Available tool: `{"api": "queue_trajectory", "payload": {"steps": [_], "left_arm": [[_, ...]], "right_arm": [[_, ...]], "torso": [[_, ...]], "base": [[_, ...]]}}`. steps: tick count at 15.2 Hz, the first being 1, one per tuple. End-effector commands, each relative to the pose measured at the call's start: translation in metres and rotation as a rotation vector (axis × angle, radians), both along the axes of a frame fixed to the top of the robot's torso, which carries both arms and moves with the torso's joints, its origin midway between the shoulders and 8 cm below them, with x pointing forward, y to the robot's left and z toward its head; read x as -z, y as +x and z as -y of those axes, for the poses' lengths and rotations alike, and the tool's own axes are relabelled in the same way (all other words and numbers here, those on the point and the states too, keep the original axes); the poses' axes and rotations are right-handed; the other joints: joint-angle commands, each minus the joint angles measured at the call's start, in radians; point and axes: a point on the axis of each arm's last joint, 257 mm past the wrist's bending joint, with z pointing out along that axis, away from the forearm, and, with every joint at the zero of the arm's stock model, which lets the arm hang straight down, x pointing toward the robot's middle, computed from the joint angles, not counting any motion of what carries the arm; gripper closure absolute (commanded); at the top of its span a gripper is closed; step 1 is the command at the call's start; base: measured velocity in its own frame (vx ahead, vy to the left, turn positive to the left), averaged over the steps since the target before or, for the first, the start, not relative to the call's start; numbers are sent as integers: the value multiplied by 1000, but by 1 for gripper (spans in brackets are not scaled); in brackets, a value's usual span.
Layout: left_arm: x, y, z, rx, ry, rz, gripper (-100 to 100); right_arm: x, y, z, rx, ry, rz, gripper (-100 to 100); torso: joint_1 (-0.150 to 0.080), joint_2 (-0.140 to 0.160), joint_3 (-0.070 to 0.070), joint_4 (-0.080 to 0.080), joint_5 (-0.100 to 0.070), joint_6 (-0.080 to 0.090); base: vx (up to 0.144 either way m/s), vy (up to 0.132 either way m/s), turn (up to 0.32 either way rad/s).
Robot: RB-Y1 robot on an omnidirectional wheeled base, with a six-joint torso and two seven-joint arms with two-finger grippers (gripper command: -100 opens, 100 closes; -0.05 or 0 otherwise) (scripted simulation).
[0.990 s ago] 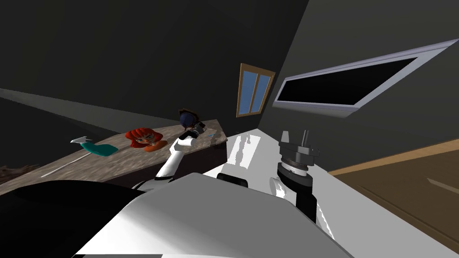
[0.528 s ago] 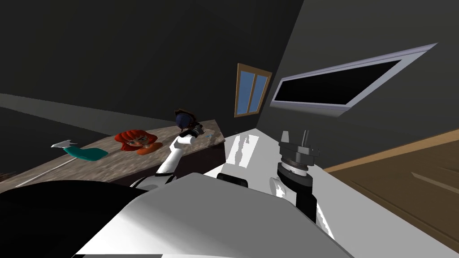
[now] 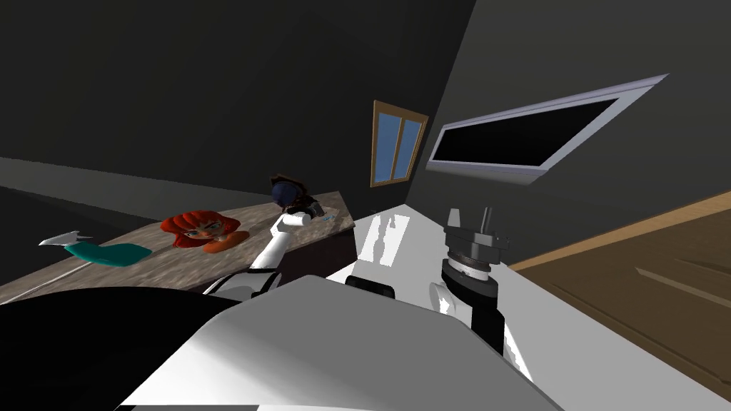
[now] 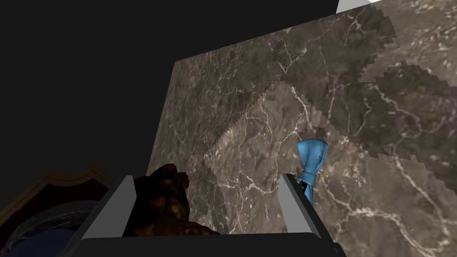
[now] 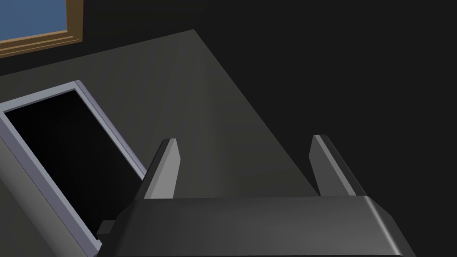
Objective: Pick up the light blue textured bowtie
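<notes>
Over the far end of the tabletop (image 4: 267,89), the left tool (image 4: 207,209) hangs with its two blades spread wide and nothing held. A dark brown lumpy thing (image 4: 163,201) sits in the gap, close against one blade. The light blue bowtie (image 4: 311,157) lies flat on the brown veined stone just outside the other blade, which hides its lower part. It is therefore beside the tool and not between the blades. One fanned wing shows, narrowing to a tighter band near the blade tip.

It looks like woven cloth, so I judge it very light, soft and limp. It should crumple before it breaks, and its texture should keep it from slipping. The pinched middle band seems the best place to take hold, being the narrowest and firmest part. Because the bowtie lies low on hard stone, the blades would need to come down close to the surface and straddle that band. The brown lump could get in the way.

Away to the right, the right tool (image 3: 475,217) is held up beside the body, its blades also wide apart and empty.
</notes>
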Motion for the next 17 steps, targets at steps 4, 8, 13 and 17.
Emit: {"api": "queue_trajectory", "payload": {"steps": [4, 8, 13, 17], "left_arm": [[19, -4, -7, -11, -35, -95, -100], [34, -9, -14, -22, -64, -175, -100], [54, -20, -28, -41, -105, -300, -100], [69, -33, -34, -53, -128, -393, -100]], "right_arm": [[0, 0, 0, 0, 0, 0, 0], [0, 0, 0, 0, 0, 0, 0], [0, 0, 0, 0, 0, 0, 0], [0, 0, 0, 0, 0, 0, 0]], "torso": [[0, -1, 0, 0, 0, 0], [0, -1, -1, 0, 0, 0], [0, 0, 0, 0, 0, 0], [0, -2, -1, 0, 0, 0]], "base": [[40, -22, -45], [48, -16, -41], [43, -12, -42], [61, -16, -42]]}}
